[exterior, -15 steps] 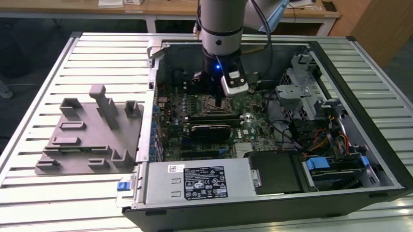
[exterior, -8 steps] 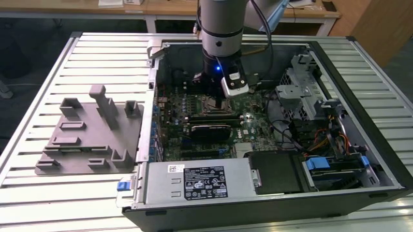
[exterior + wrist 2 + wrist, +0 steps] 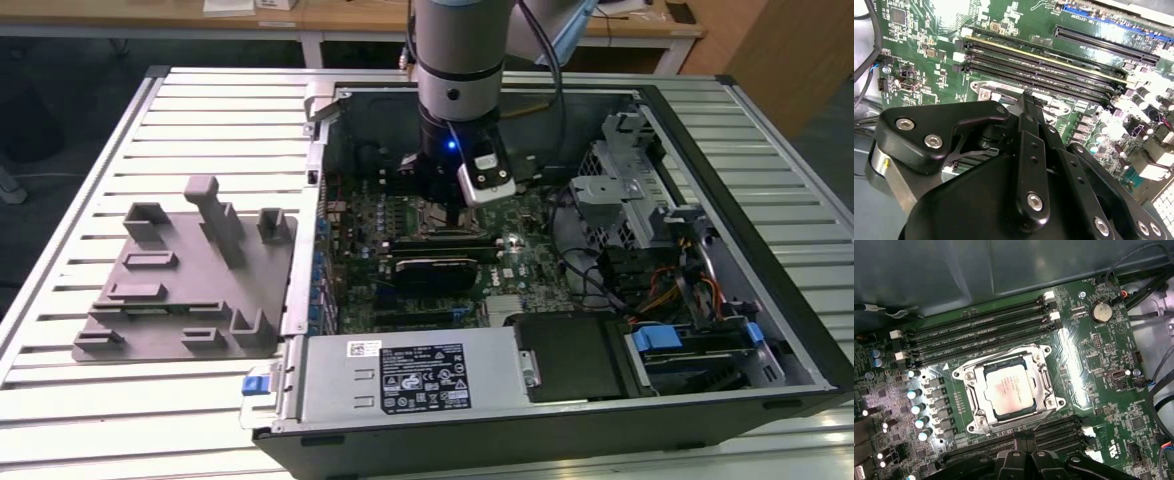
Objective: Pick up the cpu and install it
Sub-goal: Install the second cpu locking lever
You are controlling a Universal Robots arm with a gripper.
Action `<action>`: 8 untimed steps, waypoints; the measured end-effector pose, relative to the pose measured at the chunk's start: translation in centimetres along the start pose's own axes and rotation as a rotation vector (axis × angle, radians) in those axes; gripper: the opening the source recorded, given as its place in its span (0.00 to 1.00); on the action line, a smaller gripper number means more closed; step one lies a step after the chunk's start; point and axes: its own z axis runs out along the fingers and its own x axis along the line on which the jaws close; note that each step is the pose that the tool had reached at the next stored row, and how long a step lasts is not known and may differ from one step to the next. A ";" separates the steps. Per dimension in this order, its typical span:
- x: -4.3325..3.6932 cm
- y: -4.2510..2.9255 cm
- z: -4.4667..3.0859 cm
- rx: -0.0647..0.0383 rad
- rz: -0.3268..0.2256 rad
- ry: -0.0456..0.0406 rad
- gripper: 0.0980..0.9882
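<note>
The cpu (image 3: pixel 1004 387), a flat square chip with a shiny silver top, lies inside the metal socket frame (image 3: pixel 966 377) on the green motherboard (image 3: pixel 1104 405) in the first wrist view. Nothing is touching it. My gripper (image 3: pixel 1024 446) hangs just above the board beside the socket, its black fingers (image 3: pixel 1029 107) drawn together and holding nothing. In the exterior view the arm reaches straight down into the open computer case (image 3: pixel 747 330), with the gripper (image 3: pixel 441 195) over the rear middle of the board.
Memory slots (image 3: pixel 979 332) run along both sides of the socket. A black card (image 3: pixel 434 262) sits nearer the front, then the power supply (image 3: pixel 414 375). Drive cage (image 3: pixel 627 190) and cables (image 3: pixel 661 290) fill the exterior view's right. A grey fixture plate (image 3: pixel 187 290) lies outside on the exterior view's left.
</note>
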 end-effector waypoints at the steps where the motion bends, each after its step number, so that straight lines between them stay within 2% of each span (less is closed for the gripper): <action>1: -0.02 -0.06 0.00 0.000 0.000 0.0000 0.01; 4: -0.05 -0.27 0.01 -0.001 0.000 0.0002 0.01; 8: 0.15 -0.42 0.07 -0.007 0.000 0.0019 0.01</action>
